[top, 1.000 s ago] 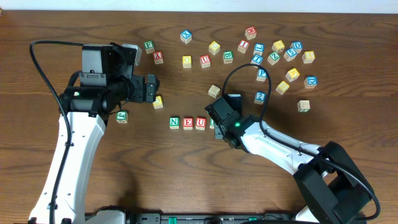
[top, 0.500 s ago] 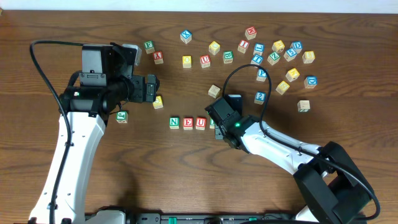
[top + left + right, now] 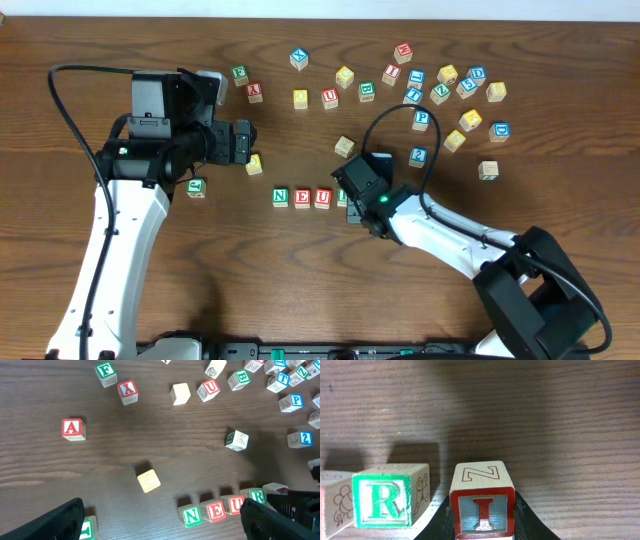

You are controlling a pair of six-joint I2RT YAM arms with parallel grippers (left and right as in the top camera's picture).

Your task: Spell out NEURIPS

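NEURIPS row (image 3: 302,198) part-built, mid table (image 3: 240,285); L to R: L gripper (image 3: 244,142) jaws wide apart, nothing held, near yellow cube (image 3: 148,481); green N (image 3: 191,516), red E (image 3: 216,510), red U (image 3: 235,505), green R (image 3: 382,500) side by side in line; red I (image 3: 482,507) clamped in R gripper (image 3: 352,192), just right of R w/ small gap, I face up; blue P (image 3: 422,117) well apart, upper right among loose cubes (image 3: 447,74).
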